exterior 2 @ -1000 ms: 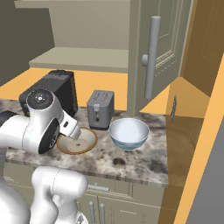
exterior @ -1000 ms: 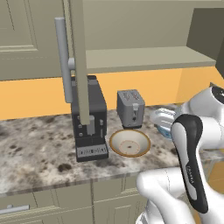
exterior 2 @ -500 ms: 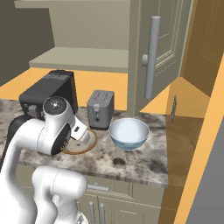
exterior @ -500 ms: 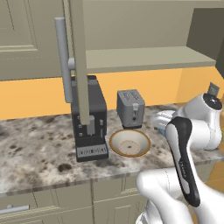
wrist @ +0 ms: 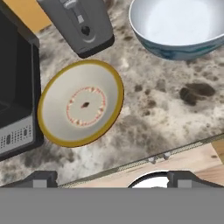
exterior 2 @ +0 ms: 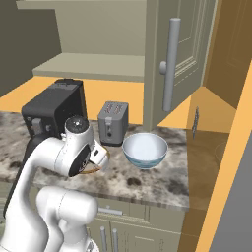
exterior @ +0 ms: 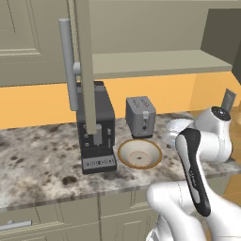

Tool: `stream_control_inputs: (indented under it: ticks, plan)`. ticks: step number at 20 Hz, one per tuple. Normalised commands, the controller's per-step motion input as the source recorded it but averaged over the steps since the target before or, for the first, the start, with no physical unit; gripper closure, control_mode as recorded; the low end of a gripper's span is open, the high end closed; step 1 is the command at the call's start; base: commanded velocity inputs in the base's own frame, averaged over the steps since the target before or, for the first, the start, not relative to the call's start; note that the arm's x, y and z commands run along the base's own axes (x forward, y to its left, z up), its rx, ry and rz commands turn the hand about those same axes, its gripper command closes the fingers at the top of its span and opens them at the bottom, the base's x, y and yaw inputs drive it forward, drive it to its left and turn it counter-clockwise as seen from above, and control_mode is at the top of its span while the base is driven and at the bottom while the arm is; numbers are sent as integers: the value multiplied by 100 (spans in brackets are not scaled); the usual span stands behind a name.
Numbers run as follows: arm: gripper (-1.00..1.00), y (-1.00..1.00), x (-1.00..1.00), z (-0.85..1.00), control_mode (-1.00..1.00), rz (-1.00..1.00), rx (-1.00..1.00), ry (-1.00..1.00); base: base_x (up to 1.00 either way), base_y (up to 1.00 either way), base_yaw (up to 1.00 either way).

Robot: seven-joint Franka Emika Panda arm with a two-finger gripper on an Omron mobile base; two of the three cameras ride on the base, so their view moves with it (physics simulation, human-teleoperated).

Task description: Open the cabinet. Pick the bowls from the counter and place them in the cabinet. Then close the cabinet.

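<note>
The claw [wrist: 111, 179] hung with its 2 tips wide apart and held nothing, above the front edge of the counter [wrist: 148, 113]. Just past it on the stone sat the 2 bowls, the wide tan bowl [wrist: 81, 103] to the right of the black coffee machine [exterior: 96, 126] and in front of the toaster [exterior: 140, 116], and the white and blue bowl [exterior 2: 144, 149] beside them. Up above, the cabinet [exterior 2: 93, 34] stood with both doors swung open, its shelf [exterior: 155, 63] bare.

Orange wall [exterior: 37, 101] above beige base drawers [exterior: 52, 219].
</note>
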Motion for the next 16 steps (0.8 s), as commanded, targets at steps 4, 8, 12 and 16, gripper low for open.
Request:
stream_control_inputs:
  ticks: [4, 8, 12, 16]
  plan:
    - [-100, -7, 22, -34, -100, 0, 0, 4, 0, 0, 0]
    - [-100, -2, 21, -23, -100, 0, 0, 1, 0, 0, 0]
    - [-100, 0, 27, -23, -100, 0, 0, 3, 0, 0, 0]
    - [-100, -1, 29, -15, -100, 0, 1, 16, 0, 0, 0]
